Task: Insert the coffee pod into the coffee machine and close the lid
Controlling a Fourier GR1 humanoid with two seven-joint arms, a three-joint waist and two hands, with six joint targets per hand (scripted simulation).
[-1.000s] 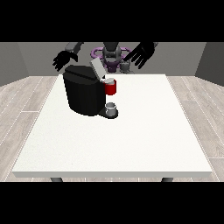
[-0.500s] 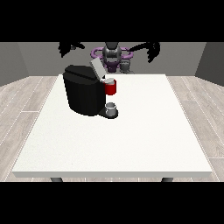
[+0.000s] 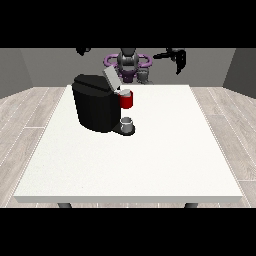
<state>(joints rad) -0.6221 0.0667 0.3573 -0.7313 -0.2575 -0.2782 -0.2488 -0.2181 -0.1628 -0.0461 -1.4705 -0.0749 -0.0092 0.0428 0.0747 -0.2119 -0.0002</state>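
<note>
— What did you see change over that last half second?

— Both arms had gone higher. The hand at the view's right (image 3: 179, 57) hung above the table's (image 3: 165, 150) far edge, its fingers pointing down, holding nothing. The hand at the view's left (image 3: 83, 50) had nearly left the top of the view; I couldn't tell how its fingers lay.

— And the machine?

— The coffee machine (image 3: 97, 102) sat where it had been, lid (image 3: 111, 79) tilted up, a red thing at the machine (image 3: 127, 99), and a grey thing (image 3: 127, 123) on its base.
</note>
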